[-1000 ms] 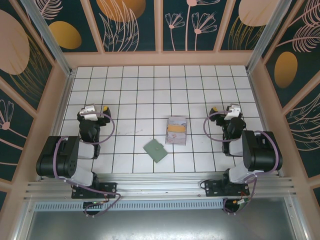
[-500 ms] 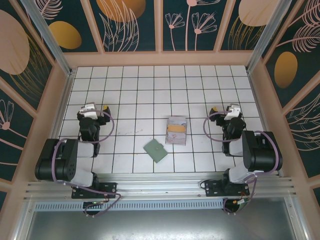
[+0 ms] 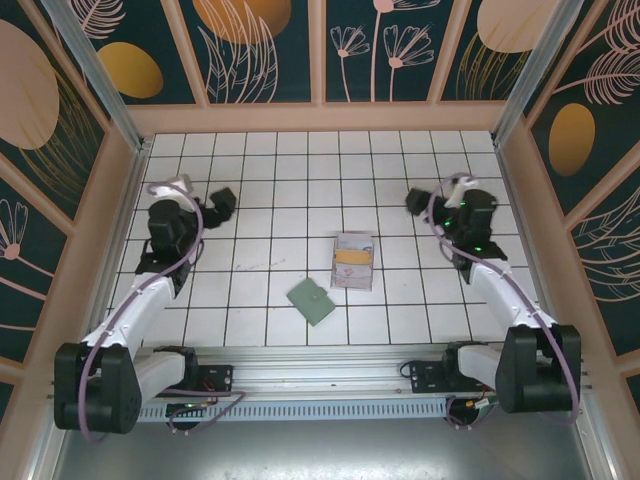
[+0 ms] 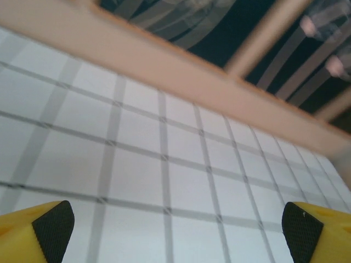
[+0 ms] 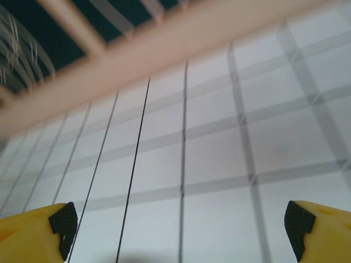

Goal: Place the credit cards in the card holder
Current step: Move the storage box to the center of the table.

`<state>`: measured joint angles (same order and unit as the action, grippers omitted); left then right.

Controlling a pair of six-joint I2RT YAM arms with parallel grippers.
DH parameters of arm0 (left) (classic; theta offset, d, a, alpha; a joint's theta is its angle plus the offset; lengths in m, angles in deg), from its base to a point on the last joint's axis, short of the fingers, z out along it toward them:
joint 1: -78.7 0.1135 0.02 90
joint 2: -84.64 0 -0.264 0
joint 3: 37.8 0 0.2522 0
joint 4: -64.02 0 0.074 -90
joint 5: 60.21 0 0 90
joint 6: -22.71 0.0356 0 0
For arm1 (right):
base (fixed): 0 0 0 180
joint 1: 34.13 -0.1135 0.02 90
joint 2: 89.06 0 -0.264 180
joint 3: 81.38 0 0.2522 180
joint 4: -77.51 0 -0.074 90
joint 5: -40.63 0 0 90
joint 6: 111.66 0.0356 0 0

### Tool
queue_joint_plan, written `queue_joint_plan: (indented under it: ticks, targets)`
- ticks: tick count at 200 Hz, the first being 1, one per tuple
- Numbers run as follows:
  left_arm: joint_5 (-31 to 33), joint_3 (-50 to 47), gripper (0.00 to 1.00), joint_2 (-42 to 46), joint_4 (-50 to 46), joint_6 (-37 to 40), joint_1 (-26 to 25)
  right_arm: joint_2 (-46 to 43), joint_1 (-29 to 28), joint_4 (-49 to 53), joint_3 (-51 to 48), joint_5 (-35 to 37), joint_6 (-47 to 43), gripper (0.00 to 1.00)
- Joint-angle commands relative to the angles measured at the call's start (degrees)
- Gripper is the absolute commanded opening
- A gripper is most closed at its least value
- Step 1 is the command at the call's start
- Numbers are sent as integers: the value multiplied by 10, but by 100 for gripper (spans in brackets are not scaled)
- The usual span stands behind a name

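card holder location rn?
Top view: the card holder lies flat on the table, near front centre between the two arms. It sits just left of the cards, nearer the bases, apart from them.

White tiled table (image 3: pixel 290 170) fenced by a wooden frame (image 3: pixel 320 117), dark floral panels (image 3: pixel 270 50) beyond; a faint mark (image 3: pixel 262 266), perhaps a scuff

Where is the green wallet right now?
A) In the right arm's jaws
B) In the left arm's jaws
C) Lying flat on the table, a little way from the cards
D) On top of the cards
C: the green wallet lies flat on the tiled table, with a gap between it and the pile of cards, and nothing is touching it.
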<state>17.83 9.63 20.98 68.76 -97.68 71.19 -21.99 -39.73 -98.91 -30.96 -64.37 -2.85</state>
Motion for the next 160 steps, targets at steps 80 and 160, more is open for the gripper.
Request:
queue_joint_plan:
  ticks: [80,160]
  targets:
    - [-130,49,90,-131,-139,-55,-284,-50,-178,249,-74,-63,94,81]
    - [-115,194,73,-312,-174,-38,-323,15,-215,144,-95,-18,139,66]
